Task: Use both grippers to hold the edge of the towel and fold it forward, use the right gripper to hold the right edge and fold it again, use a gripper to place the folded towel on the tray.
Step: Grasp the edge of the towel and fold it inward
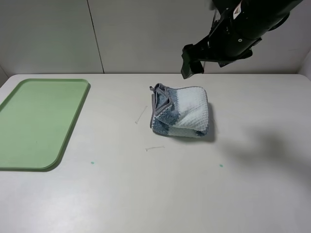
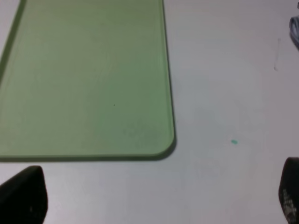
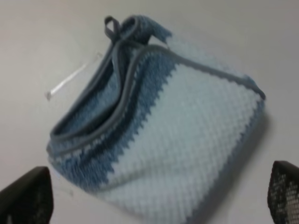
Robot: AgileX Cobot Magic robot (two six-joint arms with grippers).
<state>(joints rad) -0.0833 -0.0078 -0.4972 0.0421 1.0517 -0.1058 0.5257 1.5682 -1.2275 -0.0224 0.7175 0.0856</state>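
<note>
White worktop [image 1: 146,194] meets pale wall panels [image 1: 48,34]; green tray [image 1: 43,121] lies left, folded towel [image 1: 182,112] mid-surface, well apart. Wide apart stand the left fingers [image 2: 23,198] and right fingers [image 3: 28,198], holding nothing.
</note>
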